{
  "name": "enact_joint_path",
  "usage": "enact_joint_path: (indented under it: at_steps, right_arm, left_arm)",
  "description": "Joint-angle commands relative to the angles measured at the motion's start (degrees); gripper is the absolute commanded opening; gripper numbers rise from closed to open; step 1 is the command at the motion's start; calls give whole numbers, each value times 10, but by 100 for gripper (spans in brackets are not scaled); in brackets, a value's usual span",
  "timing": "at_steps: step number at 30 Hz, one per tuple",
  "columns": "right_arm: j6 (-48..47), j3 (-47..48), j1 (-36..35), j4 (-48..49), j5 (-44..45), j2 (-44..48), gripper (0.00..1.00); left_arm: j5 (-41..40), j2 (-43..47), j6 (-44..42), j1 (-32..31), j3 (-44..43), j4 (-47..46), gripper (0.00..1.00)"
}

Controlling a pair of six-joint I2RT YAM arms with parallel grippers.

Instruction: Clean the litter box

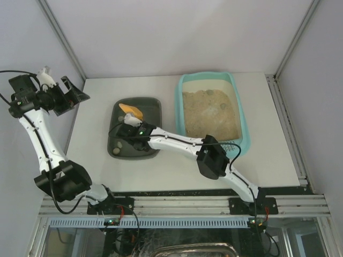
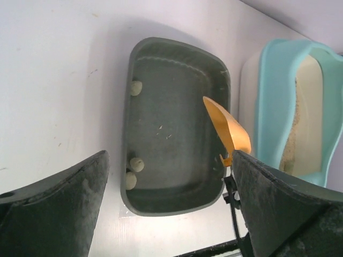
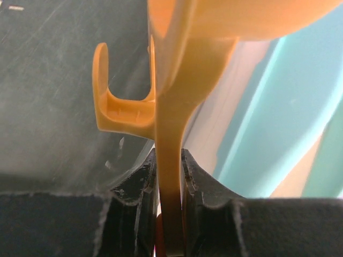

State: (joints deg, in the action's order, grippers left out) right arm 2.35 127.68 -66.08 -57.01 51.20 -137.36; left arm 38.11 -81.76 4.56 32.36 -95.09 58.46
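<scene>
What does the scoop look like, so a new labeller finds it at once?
On the white table, two trays sit side by side; take the dark grey-green tray, left of the turquoise litter box. Over its far end the right gripper clamps a thin handle. That is the scoop: the only orange thing, unlike the pale round lumps in the tray.

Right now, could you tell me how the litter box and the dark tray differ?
The litter box is turquoise; the dark tray is grey-green. The litter box holds sandy litter; the tray holds a few pale clumps. The litter box looks larger than the tray. Both are rounded rectangles, side by side.
</scene>
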Motion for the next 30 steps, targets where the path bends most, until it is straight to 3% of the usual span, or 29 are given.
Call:
enact_joint_path:
  at_steps: [1,10,15,22,30]
  right_arm:
    - [103,-37,50,-9,-156,147,0]
    - [204,-305,215,93,-511,409,0]
    - [279,-474,345,187,-741,496,0]
    - [283,-526,447,190,-830,461,0]
    - [292,-518,505,242,-906,359,0]
  left_arm:
    - [28,-19,37,-50,-88,0,100]
    - [-47,-58,165,-215,-110,-172,100]
    - [-101,-140,176,-316,-186,-185,100]
    - [-113,-256,249,-430,-164,-395,100]
    - [-107,-453,359,-486,-249,-597,100]
